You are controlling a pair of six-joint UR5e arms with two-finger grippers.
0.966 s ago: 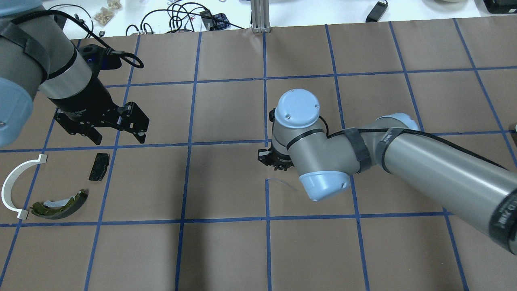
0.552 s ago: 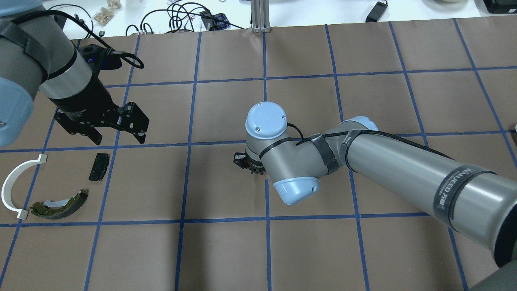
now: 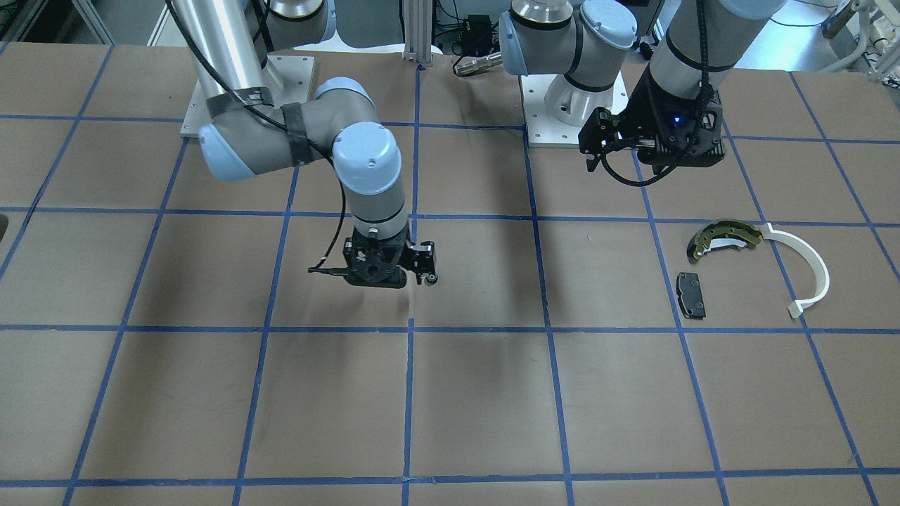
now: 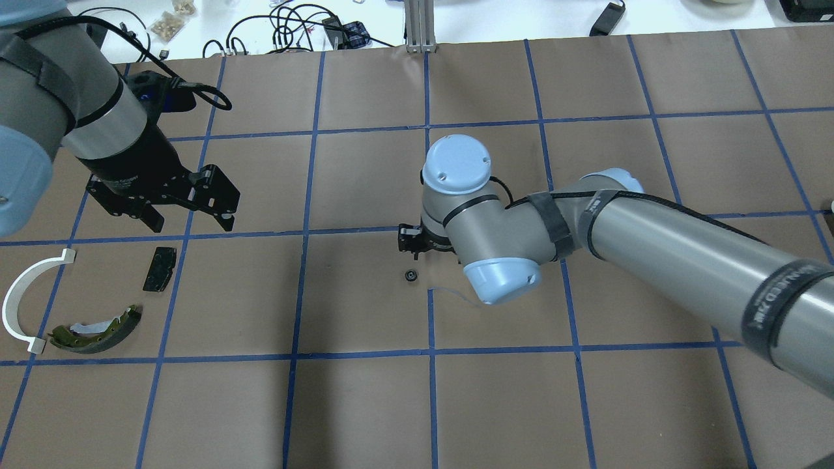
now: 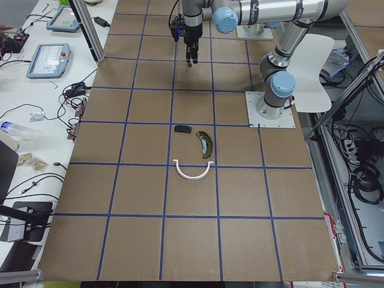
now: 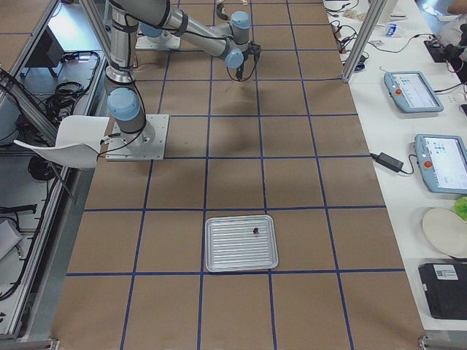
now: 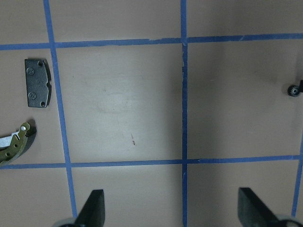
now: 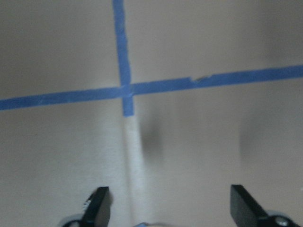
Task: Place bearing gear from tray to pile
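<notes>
The bearing gear [image 4: 410, 275], small, dark and toothed, lies on the brown table near the middle, just in front of my right gripper [image 4: 417, 244]. It also shows at the right edge of the left wrist view [image 7: 293, 89]. My right gripper [image 8: 171, 208] is open and empty above a tape crossing. The pile lies far left: olive-gold brake shoe [image 4: 98, 329], white arc strip [image 4: 26, 299], black brake pad [image 4: 159, 268]. My left gripper [image 4: 192, 223] hangs open and empty just beyond the pad. The metal tray [image 6: 233, 251] shows only in the exterior right view.
A small dark part [image 6: 255, 231] sits in the tray. Blue tape lines grid the table. A thin pale strip [image 4: 456, 296] lies on the table by my right wrist. Cables and clutter lie past the far table edge.
My right arm swung left, then back right and away. Its gripper held the bearing gear; the gear now lies on the table and the gripper is open. The left arm has not moved.
</notes>
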